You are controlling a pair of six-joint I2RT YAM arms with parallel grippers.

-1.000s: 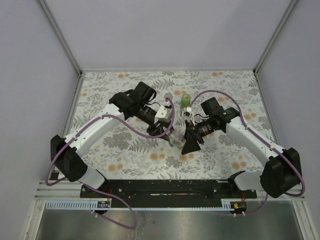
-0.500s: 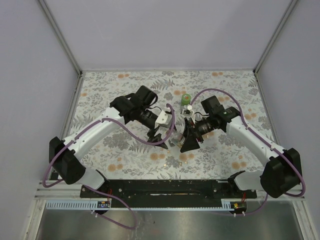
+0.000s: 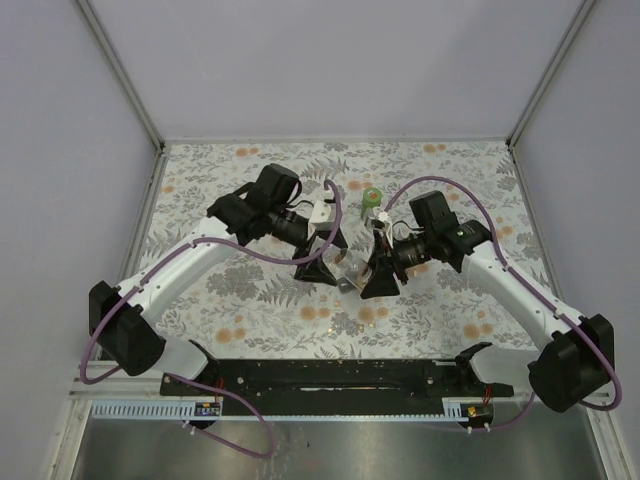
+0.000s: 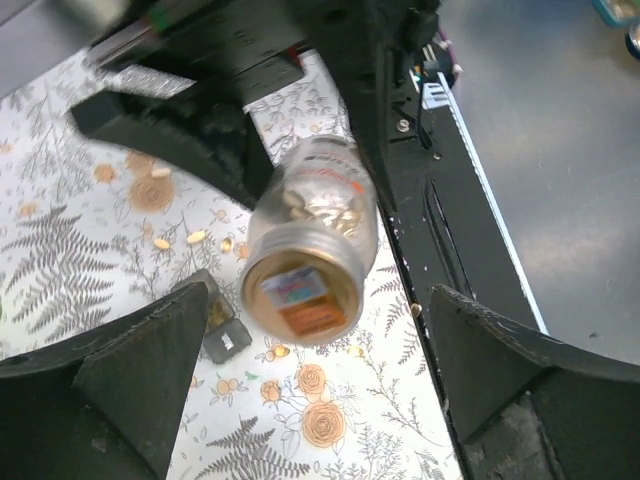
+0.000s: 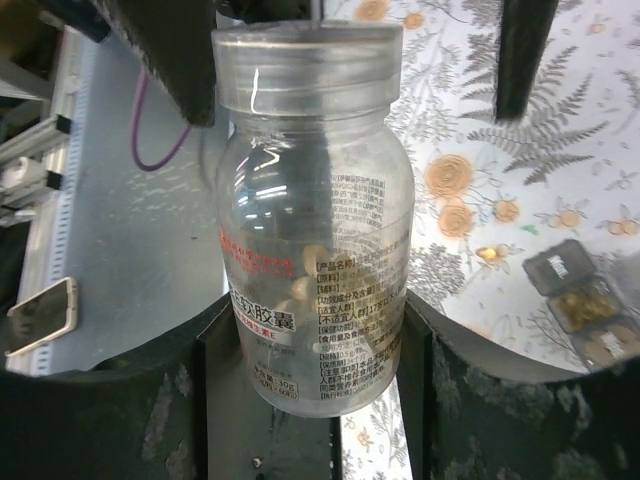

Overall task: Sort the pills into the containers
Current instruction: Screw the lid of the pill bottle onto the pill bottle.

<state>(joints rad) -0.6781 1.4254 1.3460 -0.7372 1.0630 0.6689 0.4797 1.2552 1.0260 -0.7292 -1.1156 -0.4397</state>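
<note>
surface (image 3: 250,300): floral print, fern and orange flower pattern, carries everything

left pincer (image 3: 327,255): spread wide, nothing in it; in the left wrist view its two fingers (image 4: 110,385) sit far out on either side of the bottle with clear gaps, no contact

right pincer (image 3: 375,262): closed on the clear pill bottle, one finger (image 5: 115,400) on each side of the lower body, pressed against the plastic

clear pill bottle (image 5: 310,230): off the surface, held in the air near the middle of the surface between the two arms; transparent, printed label with red and black text, a few pale capsules inside; one round end points toward the left wrist camera; cannot tell whether that end is capped

bottle tilt: leaning in the left wrist view, not upright

loose pills (image 4: 196,237): a few small yellowish ones lying on the surface beside and below the bottle

small grey container (image 5: 583,303): on the surface, dark grey compartments, yellowish pills in at least two of them; near the held bottle but not touching it

green round item (image 3: 372,196): on the surface at the far side, just beyond the right pincer; too small to say what it is

arms: both reach in toward the centre, pincers facing each other
</note>
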